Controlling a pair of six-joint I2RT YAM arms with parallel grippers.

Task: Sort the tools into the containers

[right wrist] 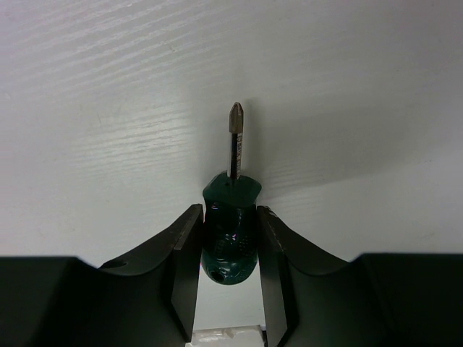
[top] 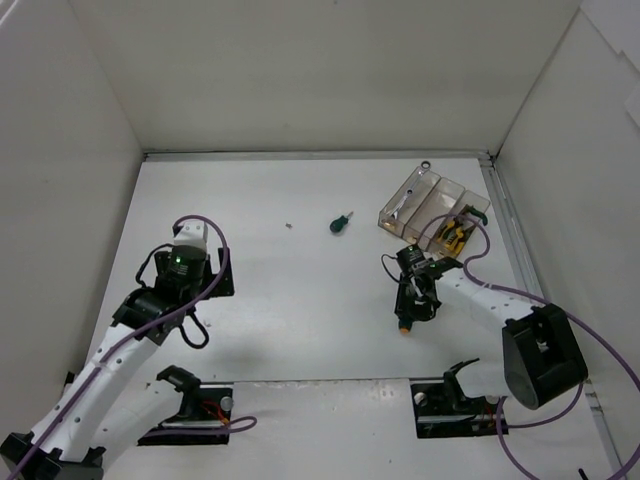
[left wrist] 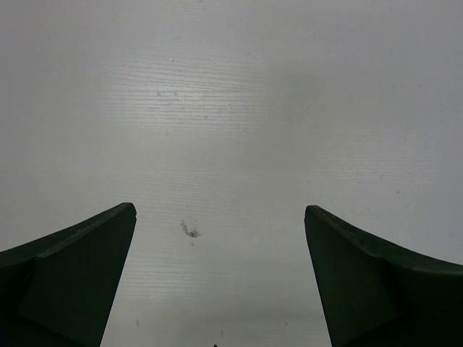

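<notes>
right wrist: jaws snug on screwdriver (right wrist: 230,235)

Right, the tally as it stands: grippers, two, the left gripper (left wrist: 220,210) and the right gripper (right wrist: 230,211). Green-handled screwdrivers, two as well: the first screwdriver (top: 341,223), and there's the second screwdriver (right wrist: 230,238). Clear bins (top: 437,186), three of them, joined in one row. Silver wrench (top: 408,198), just one I can make out. Yellow-handled pliers (top: 455,233), at least one pair, the bunch too small to count properly. One dark speck (top: 288,225)
</notes>
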